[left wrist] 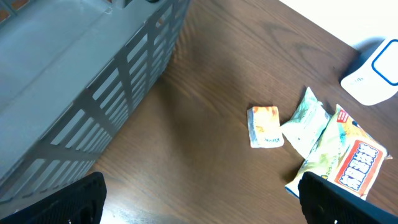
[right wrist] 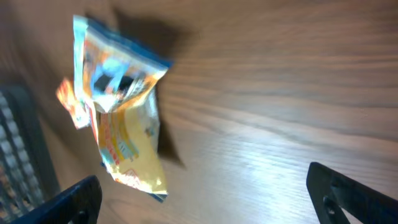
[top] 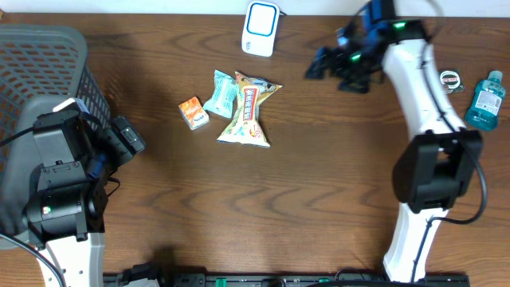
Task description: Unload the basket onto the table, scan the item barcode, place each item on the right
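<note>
The yellow snack bag (top: 250, 112) is lying flat in the middle of the desk (top: 319, 183), its edge overlapping a pale green packet (top: 222, 94). A small orange packet (top: 194, 112) is sitting just beside that. I'm taking the bag as the item, though any of the three may be meant.

Both sets of jaws are standing released and empty. The right jaws are hovering near the far edge beside the white scanner (top: 260, 28), and the left jaws are waiting by the basket.

I'm worrying most about the overlap, since a pinch there could be lifting two packets at once. The film looks slick and crinkly, so it may be slipping or folding over the code. I cannot tell which face is carrying the barcode. A wide swing could also be knocking the scanner.

The grey basket (top: 48, 64) is sitting at the left, and the part I'm seeing is holding nothing. A capped bottle (top: 484, 100) at the right is holding blue liquid.
</note>
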`<state>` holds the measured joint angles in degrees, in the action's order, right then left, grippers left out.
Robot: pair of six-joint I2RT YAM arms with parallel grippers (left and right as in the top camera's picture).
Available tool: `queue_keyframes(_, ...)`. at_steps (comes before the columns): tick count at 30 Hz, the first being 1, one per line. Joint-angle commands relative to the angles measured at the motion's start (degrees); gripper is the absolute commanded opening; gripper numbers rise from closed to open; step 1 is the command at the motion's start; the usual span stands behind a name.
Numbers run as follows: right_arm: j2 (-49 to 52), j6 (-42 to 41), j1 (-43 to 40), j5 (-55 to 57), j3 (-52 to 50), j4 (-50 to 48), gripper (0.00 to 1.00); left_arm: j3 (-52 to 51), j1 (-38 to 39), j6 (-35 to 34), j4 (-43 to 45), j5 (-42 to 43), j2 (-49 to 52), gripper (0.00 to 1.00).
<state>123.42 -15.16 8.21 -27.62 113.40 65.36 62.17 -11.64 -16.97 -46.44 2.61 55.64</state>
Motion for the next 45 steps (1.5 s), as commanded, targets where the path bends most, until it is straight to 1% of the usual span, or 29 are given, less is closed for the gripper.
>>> queue_keyframes(1, 1.1, -1.1, 4.3, 1.2, -1.6, -1.9, 0.99, 0.3, -0.3, -0.5, 0.0, -0.7, 0.1, 0.98)
queue_keyframes(7, 1.1, -1.1, 10.5, 1.1, -1.8, -3.0, 0.99, 0.3, -0.3, -0.5, 0.0, -0.7, 0.1, 0.98)
queue_keyframes(13, 1.1, -2.6, 16.3, 1.0, -1.8, -1.7, 0.99, 0.3, -0.3, -0.5, 0.0, -0.7, 0.1, 0.98)
queue_keyframes(19, 1.1, -2.6, 20.4, 5.9, -1.8, -1.7, 0.99, 0.3, -0.3, -0.5, 0.0, -0.7, 0.1, 0.98)
queue_keyframes(22, 1.1, -2.6, 21.0, 7.4, -1.8, -1.7, 0.99, 0.3, -0.3, -0.5, 0.0, -0.7, 0.1, 0.98)
queue_keyframes(45, 1.1, -2.6, 22.0, 7.4, -1.8, 1.6, 0.99, 0.3, -0.3, -0.5, 0.0, -0.7, 0.1, 0.98)
